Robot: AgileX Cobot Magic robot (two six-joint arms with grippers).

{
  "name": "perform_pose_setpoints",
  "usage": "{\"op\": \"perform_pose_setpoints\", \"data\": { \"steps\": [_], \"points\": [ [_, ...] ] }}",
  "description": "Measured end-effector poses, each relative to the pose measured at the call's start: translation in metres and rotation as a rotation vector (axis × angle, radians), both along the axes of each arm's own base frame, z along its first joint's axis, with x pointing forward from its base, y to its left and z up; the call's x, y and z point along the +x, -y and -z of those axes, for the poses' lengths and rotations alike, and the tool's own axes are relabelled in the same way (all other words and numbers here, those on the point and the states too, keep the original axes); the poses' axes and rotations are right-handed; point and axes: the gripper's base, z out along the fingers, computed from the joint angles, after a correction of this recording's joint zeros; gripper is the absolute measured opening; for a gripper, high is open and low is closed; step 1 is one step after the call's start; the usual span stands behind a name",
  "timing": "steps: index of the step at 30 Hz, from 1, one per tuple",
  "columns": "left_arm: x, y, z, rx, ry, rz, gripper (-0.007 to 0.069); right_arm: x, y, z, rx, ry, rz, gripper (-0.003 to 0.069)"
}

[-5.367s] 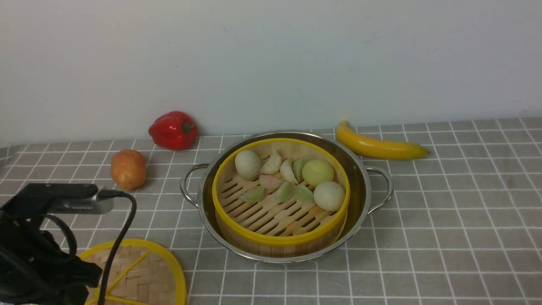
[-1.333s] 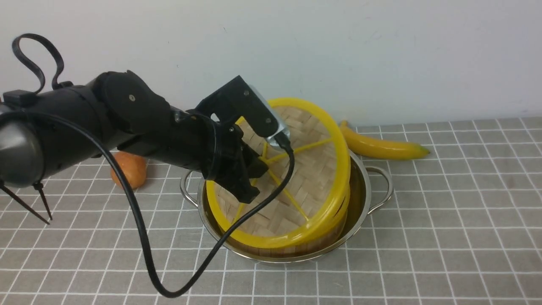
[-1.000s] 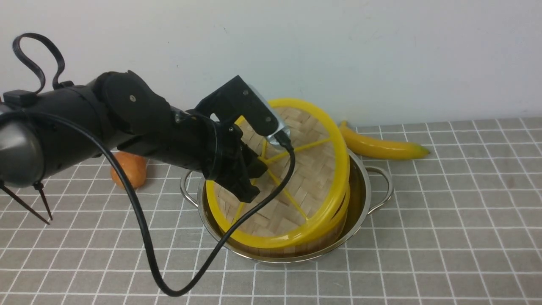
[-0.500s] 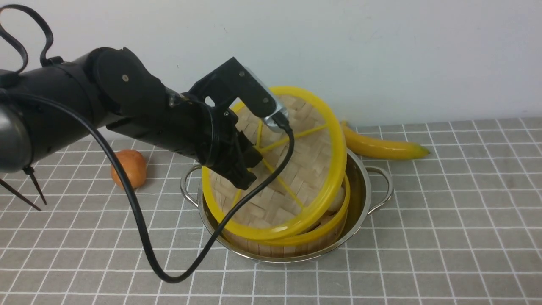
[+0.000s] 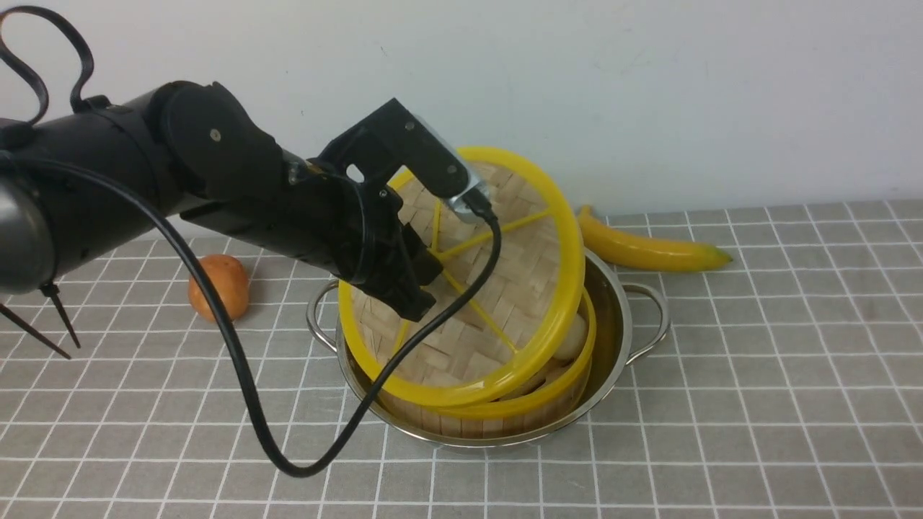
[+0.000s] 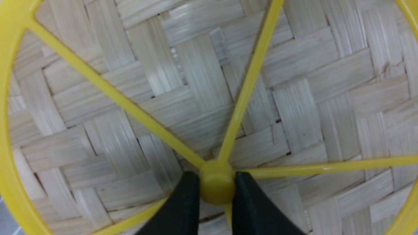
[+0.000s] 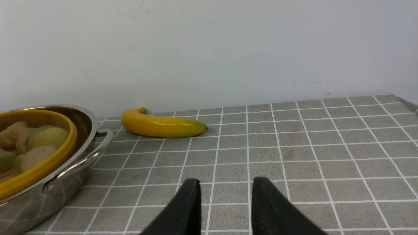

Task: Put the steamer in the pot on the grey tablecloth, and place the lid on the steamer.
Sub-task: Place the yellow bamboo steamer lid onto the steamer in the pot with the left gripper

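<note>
We judge the lid (image 5: 519, 288) light, stiff and slick-rimmed, so our left jaws pinching its small centre knob (image 6: 217, 181) suit it, tilted over the steamer (image 5: 505, 412) in the pot (image 5: 614, 317) mid-bench (right jaws spread, empty).

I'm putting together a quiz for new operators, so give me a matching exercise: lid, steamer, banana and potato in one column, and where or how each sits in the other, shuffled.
1. lid
2. steamer
3. banana
4. potato

A. seated in the pot
B. on the grey tablecloth, left of the pot
C. tilted, knob clamped in the left gripper's jaws
D. on the grey tablecloth, right of the pot

Pairs: 1-C, 2-A, 3-D, 4-B
</note>
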Motion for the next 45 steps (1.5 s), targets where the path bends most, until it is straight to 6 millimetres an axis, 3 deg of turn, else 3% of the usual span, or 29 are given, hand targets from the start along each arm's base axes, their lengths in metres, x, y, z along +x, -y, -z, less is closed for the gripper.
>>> {"op": "perform_pose_setpoints", "data": {
  "steps": [45],
  "points": [
    [0.0086, 0.0015, 0.0089, 0.033, 0.045, 0.031, 0.012, 0.0, 0.0, 0.0, 0.001, 0.0, 0.0, 0.0241]
  ]
}}
